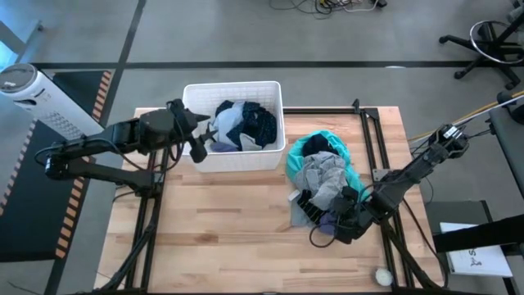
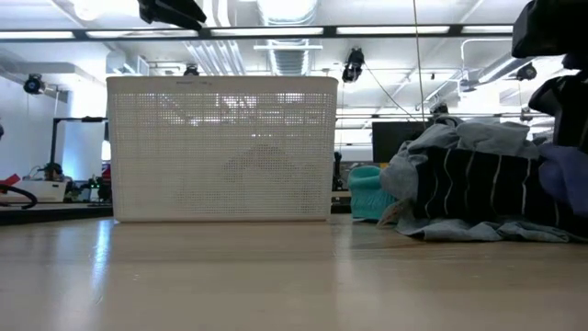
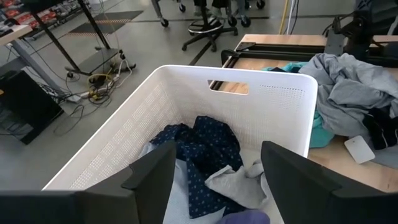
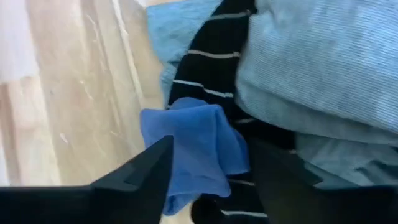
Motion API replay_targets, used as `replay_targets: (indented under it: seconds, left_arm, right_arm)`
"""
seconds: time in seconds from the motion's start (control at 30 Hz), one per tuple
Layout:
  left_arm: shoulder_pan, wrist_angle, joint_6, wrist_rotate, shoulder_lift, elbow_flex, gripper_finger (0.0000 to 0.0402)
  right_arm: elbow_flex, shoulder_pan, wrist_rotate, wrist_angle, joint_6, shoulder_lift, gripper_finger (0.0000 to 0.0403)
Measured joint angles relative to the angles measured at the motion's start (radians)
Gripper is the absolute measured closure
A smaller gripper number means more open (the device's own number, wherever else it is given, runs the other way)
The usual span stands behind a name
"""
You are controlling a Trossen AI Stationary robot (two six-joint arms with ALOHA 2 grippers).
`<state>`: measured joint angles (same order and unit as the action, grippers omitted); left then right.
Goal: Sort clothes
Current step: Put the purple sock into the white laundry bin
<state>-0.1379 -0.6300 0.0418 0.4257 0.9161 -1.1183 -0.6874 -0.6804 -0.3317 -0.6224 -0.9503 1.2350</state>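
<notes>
Light wood table (image 1: 229, 221) on a dark frame, grey floor around it, office chair (image 1: 491, 45) at far right, white fan-like unit (image 1: 33, 90) at far left. Low view shows ceiling lights and monitors behind.

White bin (image 1: 233, 160) sits at the table's far side, left of centre. Inside it: navy dotted garment (image 3: 208, 155) with pale fabric beside it.

Left gripper (image 1: 199, 139) hovers over the bin's left rim, fingers (image 3: 152, 177) partly open, holding nothing; the navy garment lies just below and ahead of it in the bin.

Pile of clothes (image 1: 323, 176) right of the bin: teal piece (image 1: 315, 141) at the far end, grey garment (image 1: 323, 172) on top, black striped garment (image 2: 469, 193) below.

Right gripper (image 1: 340, 225) is down at the pile's near end, jaws partly open around a small lavender-blue piece (image 4: 196, 149), fingers either side of it; firm grip cannot be told. Black striped fabric touches it just beyond.
</notes>
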Motion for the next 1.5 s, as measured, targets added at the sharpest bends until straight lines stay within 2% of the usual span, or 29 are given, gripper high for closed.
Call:
replay_targets:
  seconds: [0.2,0.23,0.47,0.57,0.67,0.87,0.97,1.07,1.2,1.37,1.5]
  left_arm:
    - [0.0,-0.001,0.0,0.0,0.0,0.0,0.0169]
    - [0.0,-0.001,0.0,-0.001,0.0,0.0,0.0171]
    - [0.0,-0.001,0.0,-0.046,0.0,0.001,0.0189]
    - [0.0,0.001,0.005,-0.046,0.0,0.0,0.0191]
    - [0.0,0.015,0.029,-0.046,0.0,0.001,0.019]
    - [0.0,0.093,0.079,-0.05,0.002,0.002,0.0179]
    - [0.0,0.112,0.097,-0.051,0.002,0.002,0.0177]
    - [0.0,0.113,0.098,-0.065,0.002,0.002,0.0182]
    - [0.0,0.116,0.096,-0.146,0.003,0.009,0.0211]
    - [0.006,0.205,0.035,-0.204,0.003,0.067,0.0278]
    - [0.019,0.356,0.031,-0.259,0.003,0.157,0.0346]
  right_arm:
    - [0.001,0.002,0.029,0.044,0.049,0.069,0.0378]
    - [-0.005,0.002,0.032,0.042,0.056,0.081,0.039]
    - [-0.149,0.005,0.044,0.047,0.174,0.1,0.0399]
    - [-0.249,0.023,-0.006,0.048,0.273,0.095,0.04]
    - [-0.361,0.055,-0.113,0.045,0.404,0.095,0.04]
    - [-0.565,0.204,-0.267,0.096,0.69,0.122,0.04]
    - [-0.64,0.314,-0.269,0.141,0.826,0.123,0.04]
    - [-0.699,0.452,-0.222,0.195,0.937,0.128,0.04]
    - [-0.737,0.642,-0.014,0.272,0.991,0.153,0.0401]
    - [-0.781,0.814,0.193,0.28,1.003,0.241,0.04]
    - [-0.82,0.882,0.219,0.315,1.015,0.323,0.04]
